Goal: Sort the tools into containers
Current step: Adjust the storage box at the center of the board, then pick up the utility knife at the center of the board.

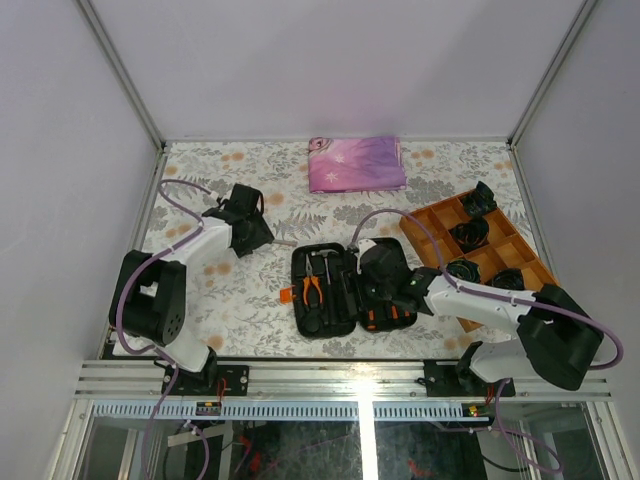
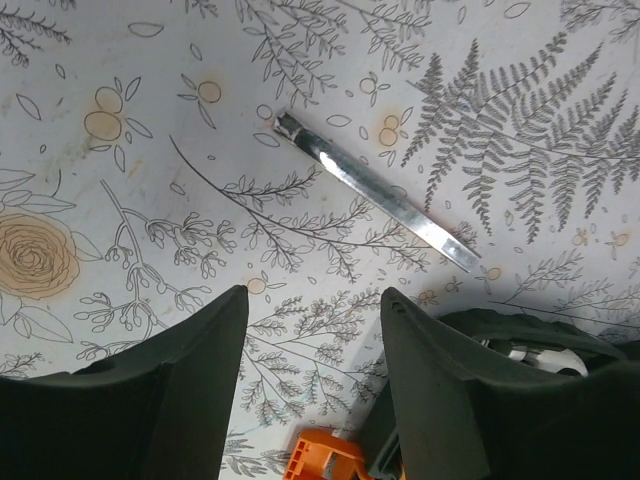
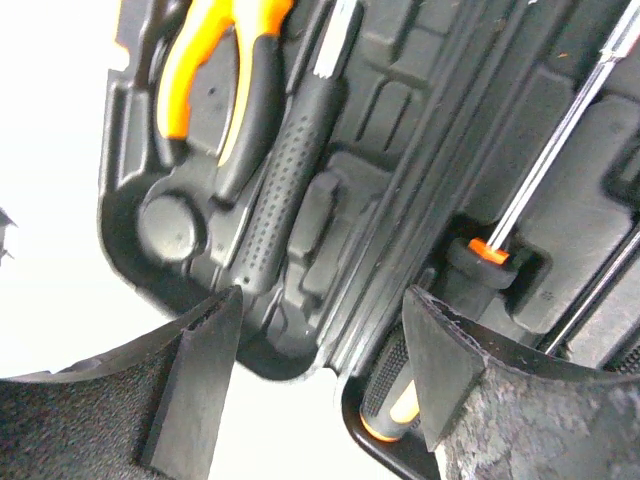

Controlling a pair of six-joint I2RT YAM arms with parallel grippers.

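**Case open at mid-worktop, both pincers empty**

The worktop (image 1: 240,300) is covered by a pale floral print. At its middle, near the front edge, the black tool case (image 1: 340,300) lies opened flat. To its right a wooden tray (image 1: 432,222) with compartments sits at an angle, with black coiled bundles (image 1: 470,235) in several of them. A folded pink cloth (image 1: 356,163) lies at the far edge.

The right pincer (image 1: 378,270) hovers over the right half of the case, its jaws well apart with nothing between them. The left pincer (image 1: 250,222) hangs over bare worktop to the left of the case, jaws partly spread and also empty.

In the case's left half a black-handled hammer (image 3: 285,190) rests in its slot. Just beside it are the orange-and-black pliers (image 3: 215,70). A screwdriver (image 3: 545,170) with an orange collar lies in the right half.

Outside the case, a slim metal bar (image 2: 375,190) lies flat on the worktop ahead of the left pincer. An orange latch (image 2: 322,460) juts from the case's left edge.
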